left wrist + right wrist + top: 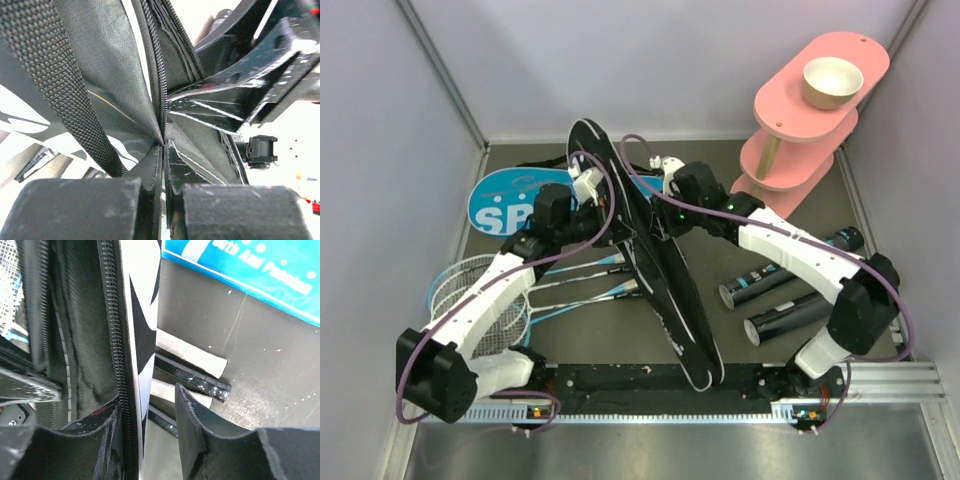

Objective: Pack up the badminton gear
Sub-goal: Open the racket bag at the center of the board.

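Note:
A black racket bag (660, 290) stands on edge, running diagonally across the table's middle. My left gripper (603, 200) grips its upper part; in the left wrist view the jaws (164, 150) are shut on the bag's fabric (115, 75) by the zipper. My right gripper (655, 200) is at the same end from the other side. Its fingers (147, 395) stand open astride the zipper edge (117, 355), with a gap on the right. A blue bag (505, 205) lies flat at the back left. Blue and black rackets (480, 295) lie at the left. Two black tubes (790, 272) (788, 317) lie at the right.
A pink three-tier stand (800, 120) with a tan bowl (832, 82) on top occupies the back right corner. Grey walls close in the table on the left, back and right. White racket grips (192, 356) lie on the dark mat under my right gripper.

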`<act>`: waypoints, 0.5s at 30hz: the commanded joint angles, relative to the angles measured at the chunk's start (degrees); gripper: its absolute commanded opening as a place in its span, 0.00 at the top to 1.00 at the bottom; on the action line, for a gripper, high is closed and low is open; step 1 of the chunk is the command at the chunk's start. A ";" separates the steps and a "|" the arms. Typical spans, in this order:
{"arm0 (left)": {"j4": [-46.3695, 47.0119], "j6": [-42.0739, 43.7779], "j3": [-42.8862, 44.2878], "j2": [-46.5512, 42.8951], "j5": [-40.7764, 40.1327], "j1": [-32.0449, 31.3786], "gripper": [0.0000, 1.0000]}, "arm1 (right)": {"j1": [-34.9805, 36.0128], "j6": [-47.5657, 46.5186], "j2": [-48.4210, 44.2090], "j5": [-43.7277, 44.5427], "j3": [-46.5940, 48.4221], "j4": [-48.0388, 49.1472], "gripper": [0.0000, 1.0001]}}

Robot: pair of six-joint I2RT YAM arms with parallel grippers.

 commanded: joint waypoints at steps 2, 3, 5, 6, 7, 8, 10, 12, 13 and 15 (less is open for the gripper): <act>4.26 2.25 4.27 -2.64 4.41 -0.18 1.00 | -0.53 -2.34 -0.79 -1.41 -2.10 0.52 0.63; 4.87 1.29 4.35 -2.64 5.11 -0.27 1.00 | -0.53 -0.95 -0.18 -3.43 -2.45 2.09 0.63; 7.58 -0.03 3.92 -2.56 7.39 -0.62 1.00 | -0.09 0.82 1.14 -5.28 -3.06 4.99 0.64; 8.56 -1.25 3.65 -2.55 7.83 -0.79 1.00 | 0.26 2.57 1.50 -5.12 -3.59 7.62 0.66; 9.09 -1.70 3.30 -2.47 8.53 -1.32 1.00 | 0.35 3.54 1.85 -4.85 -3.68 8.95 0.67; 9.62 -1.79 3.30 -2.38 8.54 -1.50 1.00 | 0.52 4.51 2.11 -4.59 -3.51 9.92 0.71; 9.62 -1.71 2.86 -2.47 8.19 -2.20 1.00 | 0.61 6.45 2.55 -4.59 -2.72 11.76 0.83; 9.01 -1.36 2.42 -2.73 8.10 -2.20 1.00 | 0.61 7.06 1.86 -0.83 -2.36 11.86 0.98; 8.48 -1.01 2.07 -2.90 7.93 -2.20 1.00 | 0.53 7.24 1.16 1.80 -2.54 10.91 1.00; 5.51 1.10 1.89 -3.87 6.18 -2.20 1.00 | 0.26 7.50 -0.60 12.69 -3.85 9.06 1.00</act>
